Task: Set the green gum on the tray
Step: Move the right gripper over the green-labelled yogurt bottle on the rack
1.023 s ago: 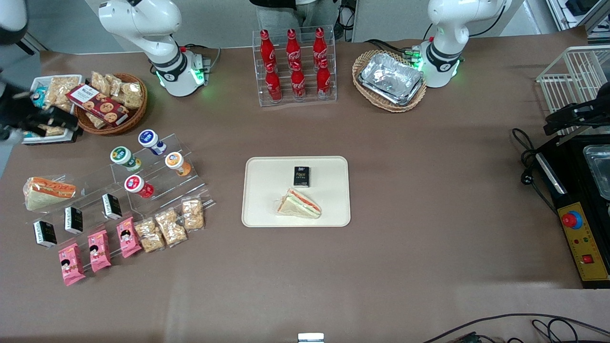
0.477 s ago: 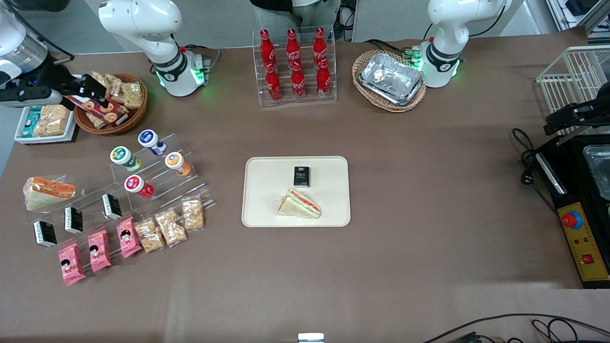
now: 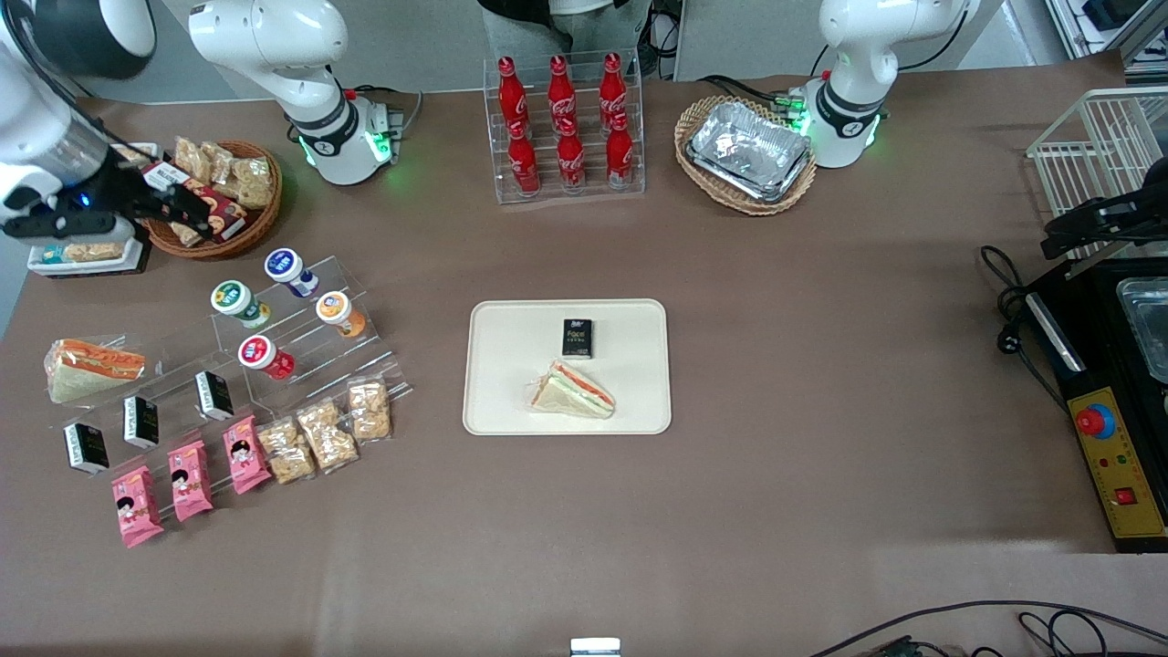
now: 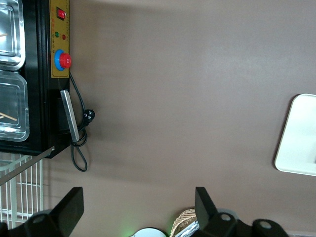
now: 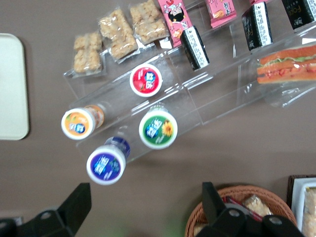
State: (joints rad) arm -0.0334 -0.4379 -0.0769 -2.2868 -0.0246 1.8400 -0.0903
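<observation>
**Green gum waiting on display stand as gripper hangs above snack basket**

The gripper [image 3: 187, 208] is being held open and empty above the wicker snack basket [image 3: 239, 239], at the working arm's end of the table, its fingers [image 5: 79, 202] spread wide apart in the wrist view. The green gum [image 3: 234, 299] is being kept on a clear acrylic stand [image 3: 310, 342], beside the blue-lidded bottle [image 3: 286, 267] and the orange-lidded bottle [image 3: 338, 310], with a red-lidded bottle [image 3: 260, 354] nearer the front camera. The tray [image 3: 511, 365] is being occupied mid-table by a sandwich [image 3: 573, 391] and a small black box [image 3: 577, 337], well apart from the gum.
</observation>
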